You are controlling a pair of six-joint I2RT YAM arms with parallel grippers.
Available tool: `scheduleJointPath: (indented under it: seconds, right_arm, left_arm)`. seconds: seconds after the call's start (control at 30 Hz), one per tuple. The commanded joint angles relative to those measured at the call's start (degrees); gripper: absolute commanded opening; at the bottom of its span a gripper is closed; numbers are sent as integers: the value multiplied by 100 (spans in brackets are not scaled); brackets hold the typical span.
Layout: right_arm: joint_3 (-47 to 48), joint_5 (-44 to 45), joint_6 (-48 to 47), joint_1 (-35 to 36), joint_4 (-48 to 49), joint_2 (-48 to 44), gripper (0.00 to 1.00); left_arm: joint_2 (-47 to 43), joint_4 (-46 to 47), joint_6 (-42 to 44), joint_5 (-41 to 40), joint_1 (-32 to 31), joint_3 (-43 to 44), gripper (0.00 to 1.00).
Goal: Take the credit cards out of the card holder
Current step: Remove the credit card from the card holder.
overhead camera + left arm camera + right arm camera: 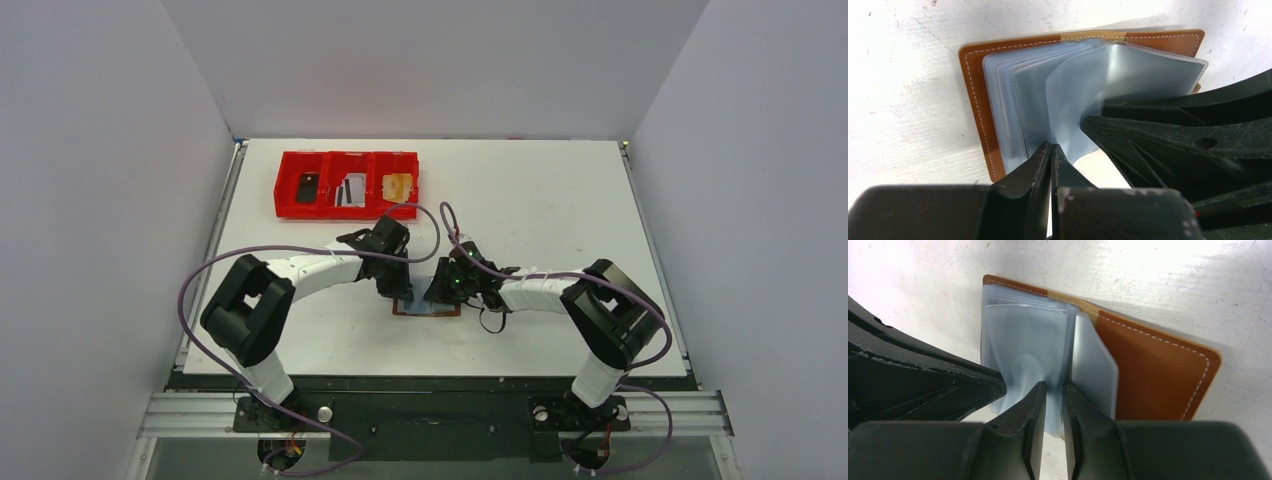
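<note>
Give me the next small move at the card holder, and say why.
Probably the right gripper should peel its plastic sleeves toward the bare cover while the left gripper holds the rest. The card holder lies open, the left gripper is shut and the right one slightly open at the sleeves' near edge, and no card shows in the leaves facing either wrist camera.

A red tray [330, 211] with a black object [307, 187] is sitting on the white table [560, 200], beyond the left gripper [392, 288].
</note>
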Motion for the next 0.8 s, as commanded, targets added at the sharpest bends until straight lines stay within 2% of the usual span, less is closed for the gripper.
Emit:
scheduleJointPath:
  seconds: [0.0, 0.2, 0.5, 0.77]
  right_arm:
    - [163, 294, -189, -6, -704, -289, 21]
    - [343, 447, -218, -5, -1122, -704, 32]
    - [566, 774, -272, 40, -1666, -1030, 37]
    - [643, 1019, -298, 205, -1818, -773, 38]
  left_arm:
    - [30, 392, -108, 176, -47, 97, 0]
    - [76, 491, -133, 249, -52, 96, 0]
    - [221, 570, -150, 317, -93, 198, 0]
    - [349, 564, -151, 381, -150, 374, 0]
